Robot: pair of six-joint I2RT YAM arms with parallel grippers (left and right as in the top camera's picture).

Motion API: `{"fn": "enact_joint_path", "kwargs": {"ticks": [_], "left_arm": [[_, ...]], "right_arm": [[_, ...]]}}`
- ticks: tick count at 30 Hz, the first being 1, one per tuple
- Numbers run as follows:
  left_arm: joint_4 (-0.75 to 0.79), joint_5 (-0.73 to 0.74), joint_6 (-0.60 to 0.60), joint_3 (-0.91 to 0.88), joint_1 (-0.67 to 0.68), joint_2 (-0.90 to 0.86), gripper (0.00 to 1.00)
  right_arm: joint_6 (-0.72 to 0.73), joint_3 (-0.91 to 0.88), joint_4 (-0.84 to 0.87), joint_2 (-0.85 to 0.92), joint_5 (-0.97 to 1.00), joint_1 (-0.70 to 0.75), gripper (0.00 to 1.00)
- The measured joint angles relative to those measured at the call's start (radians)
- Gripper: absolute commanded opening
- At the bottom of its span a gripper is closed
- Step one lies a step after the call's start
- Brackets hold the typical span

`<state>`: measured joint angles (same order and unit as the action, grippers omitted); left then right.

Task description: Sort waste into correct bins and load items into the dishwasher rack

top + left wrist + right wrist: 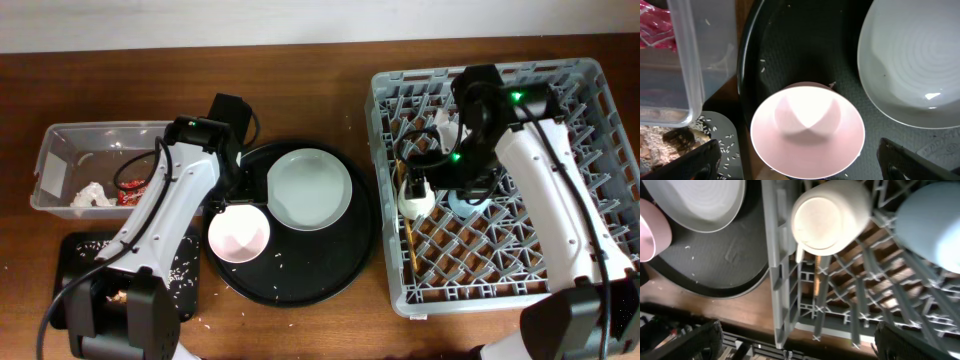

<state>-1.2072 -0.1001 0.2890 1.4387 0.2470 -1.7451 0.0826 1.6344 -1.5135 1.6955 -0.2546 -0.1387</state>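
Grey plastic rack point(776, 270); clear plastic tub point(687, 55); smooth brown wooden table point(300, 90). Bowl point(807, 132) and plate point(915, 60) look glossy and smooth; round tray point(805, 45) is matt black, finely textured.

A brown wooden table point(300, 90) with a faint grain fills the overhead view, and a strip of off-white wall point(300, 20) runs along its far edge. Near the middle of the table sits a large round black tray point(345, 262) with a raised, glossy rim. Both wrist views show the tray's floor as matte and finely textured, with bare wood just outside the rim. To the tray's right lie thin wooden chopsticks point(409, 240), pointing roughly far to near, near the rim but apart from it
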Motion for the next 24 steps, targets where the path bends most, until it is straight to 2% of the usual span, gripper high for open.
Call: {"fn": "enact_joint_path", "kwargs": {"ticks": [1,4,8,11,12,15,16,21,24], "left_arm": [[-0.001,-0.009,0.000,0.000,0.000,0.000,0.93],[-0.042,-0.017,0.003,-0.014,0.000,0.000,0.93],[0.034,-0.026,0.004,-0.219,-0.048,-0.007,0.89],[0.114,0.007,0.008,-0.302,-0.069,-0.007,0.57],[0.140,0.024,0.008,-0.315,-0.069,-0.007,0.36],[0.177,0.082,0.008,-0.327,-0.069,-0.007,0.05],[0.177,0.090,0.008,-0.327,-0.069,-0.007,0.00],[0.164,0.121,0.007,-0.327,-0.071,-0.004,0.00],[0.028,0.130,-0.002,-0.253,-0.070,0.025,0.00]], "right_arm": [[0.000,-0.039,0.027,0.000,-0.027,0.000,0.99],[-0.004,-0.079,0.052,0.000,-0.051,0.000,0.99],[-0.012,-0.081,0.052,0.000,-0.055,0.000,0.99],[-0.012,-0.081,0.051,0.000,-0.058,0.000,0.99],[-0.013,-0.081,0.052,0.000,-0.058,0.000,0.99],[-0.013,-0.081,0.052,0.000,-0.058,0.000,0.99],[-0.013,-0.081,0.052,0.000,-0.058,0.000,0.99],[-0.015,-0.056,0.029,0.002,-0.057,0.000,0.99],[-0.017,0.129,-0.080,0.005,-0.058,-0.002,0.99]]}}
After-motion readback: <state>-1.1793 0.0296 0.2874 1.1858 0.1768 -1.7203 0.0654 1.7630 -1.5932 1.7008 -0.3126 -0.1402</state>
